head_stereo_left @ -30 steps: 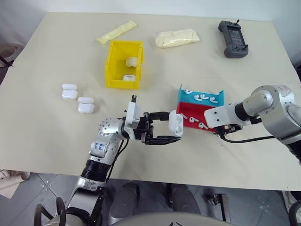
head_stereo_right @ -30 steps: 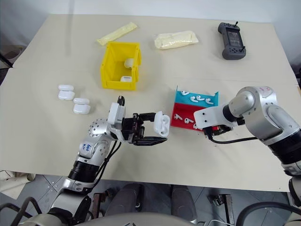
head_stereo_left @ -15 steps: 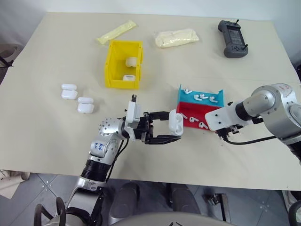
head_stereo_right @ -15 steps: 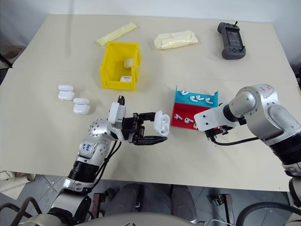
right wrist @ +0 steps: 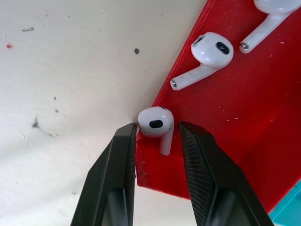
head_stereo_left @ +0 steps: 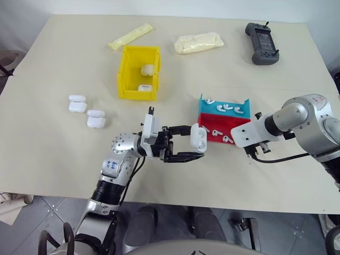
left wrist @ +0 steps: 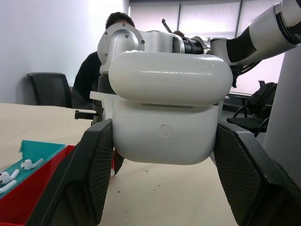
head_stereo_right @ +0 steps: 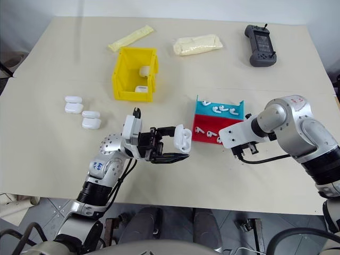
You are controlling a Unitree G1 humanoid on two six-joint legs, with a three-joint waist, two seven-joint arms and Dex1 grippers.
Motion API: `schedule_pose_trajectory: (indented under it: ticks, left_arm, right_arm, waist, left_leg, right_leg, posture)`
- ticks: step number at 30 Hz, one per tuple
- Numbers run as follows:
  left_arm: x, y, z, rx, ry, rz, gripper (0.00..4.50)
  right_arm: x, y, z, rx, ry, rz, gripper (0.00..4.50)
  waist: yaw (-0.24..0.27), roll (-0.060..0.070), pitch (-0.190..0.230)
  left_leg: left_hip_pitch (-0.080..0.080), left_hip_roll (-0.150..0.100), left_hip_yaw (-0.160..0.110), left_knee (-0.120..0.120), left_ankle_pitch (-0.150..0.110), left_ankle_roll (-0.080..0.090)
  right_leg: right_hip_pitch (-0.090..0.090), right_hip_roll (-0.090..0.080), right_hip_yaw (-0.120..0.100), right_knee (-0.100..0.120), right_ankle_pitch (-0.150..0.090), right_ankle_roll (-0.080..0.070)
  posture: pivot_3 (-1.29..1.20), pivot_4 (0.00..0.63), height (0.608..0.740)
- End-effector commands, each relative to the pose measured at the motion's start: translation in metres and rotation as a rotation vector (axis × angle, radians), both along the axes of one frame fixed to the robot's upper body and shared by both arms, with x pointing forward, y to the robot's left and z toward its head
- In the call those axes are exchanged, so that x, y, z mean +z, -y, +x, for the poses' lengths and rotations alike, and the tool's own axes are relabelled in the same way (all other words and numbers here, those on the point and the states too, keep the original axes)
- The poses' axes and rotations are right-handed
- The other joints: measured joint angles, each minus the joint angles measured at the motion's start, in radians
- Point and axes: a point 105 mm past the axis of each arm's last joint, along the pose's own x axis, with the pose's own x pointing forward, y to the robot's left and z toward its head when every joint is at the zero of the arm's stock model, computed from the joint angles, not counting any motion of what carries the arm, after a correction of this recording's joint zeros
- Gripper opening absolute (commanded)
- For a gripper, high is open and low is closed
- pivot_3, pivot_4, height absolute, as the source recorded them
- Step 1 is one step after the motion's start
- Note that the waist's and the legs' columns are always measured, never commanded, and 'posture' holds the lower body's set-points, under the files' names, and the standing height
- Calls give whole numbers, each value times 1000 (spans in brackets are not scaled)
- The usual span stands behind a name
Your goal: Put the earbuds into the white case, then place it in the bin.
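Between the fingers of our left tool [left wrist: 160,188], the white case [left wrist: 167,113] sits clamped, lid ajar, hiding what lies behind. Our right tool [right wrist: 157,141] brackets an earbud [right wrist: 156,125] at the red tray's [right wrist: 244,122] corner, fingers apart. A speckled cream tabletop [right wrist: 61,70] lies beneath.

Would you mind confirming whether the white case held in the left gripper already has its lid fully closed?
No: the left wrist view shows the white case with its lid raised, a gap between lid and body.
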Motion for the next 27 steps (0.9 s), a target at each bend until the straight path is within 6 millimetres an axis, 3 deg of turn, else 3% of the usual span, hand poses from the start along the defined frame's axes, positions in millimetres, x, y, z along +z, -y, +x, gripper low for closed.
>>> schedule_pose_trajectory:
  ticks: [1, 9, 14, 22, 27]
  left_arm:
    - [9, -2, -3, -5, 31, -31, 2815]
    - [9, -2, -3, -5, 34, -32, 2815]
    - [8, -2, -3, -3, 32, -30, 2815]
    - [6, -2, -3, -3, 23, -26, 2815]
    - [6, -6, -4, -20, 16, -38, 2815]
  right_arm:
    - [8, 0, 0, 3, 25, 10, 1444]
    - [7, 0, -3, 17, 17, 7, 1444]
    - [10, -5, -6, 26, 11, 24, 487]
    - [11, -8, -11, -12, 2, 68, 490]
    - [26, -9, -25, -111, -44, 237, 490]
  waist:
    - [0, 0, 0]
    - [1, 0, 0]
    - [0, 0, 0]
    - [1, 0, 0]
    - [4, 0, 0]
  left_leg:
    - [0, 0, 0, 0, 0, 0]
    - [0, 0, 0, 0, 0, 0]
    - [0, 0, 0, 0, 0, 0]
    - [0, 0, 0, 0, 0, 0]
    - [0, 0, 0, 0, 0, 0]
  right_leg:
    - [0, 0, 0, 0, 0, 0]
    - [0, 0, 0, 0, 0, 0]
    - [0, 0, 0, 0, 0, 0]
    - [0, 0, 0, 0, 0, 0]
    - [0, 0, 0, 1, 0, 0]
  posture:
    - [0, 150, 740]
    - [0, 150, 740]
    - [0, 150, 740]
    - [0, 150, 740]
    - [0, 150, 740]
